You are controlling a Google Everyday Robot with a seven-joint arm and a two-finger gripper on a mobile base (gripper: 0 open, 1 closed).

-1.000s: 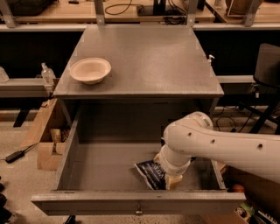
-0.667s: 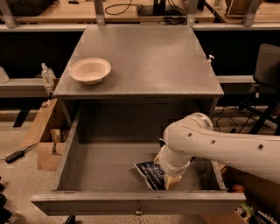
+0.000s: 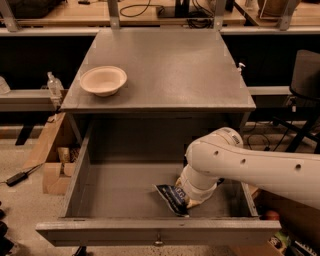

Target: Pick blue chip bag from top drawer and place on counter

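The top drawer (image 3: pixel 150 233) is pulled out wide under the grey counter (image 3: pixel 170 65). The blue chip bag (image 3: pixel 170 196), crinkled dark navy with white lettering, lies on the drawer floor near the front right. My white arm reaches in from the right, and my gripper (image 3: pixel 192 199) is down inside the drawer right at the bag's right end. The arm's wrist covers most of the gripper. The bag's left part sticks out from under the wrist.
A beige bowl (image 3: pixel 103 80) stands on the counter's left side. A wooden workbench (image 3: pixel 150 12) with cables runs behind the counter. A cardboard box (image 3: pixel 52 170) and a spray bottle (image 3: pixel 54 86) are at the left. A dark chair (image 3: pixel 302 80) stands at the right.
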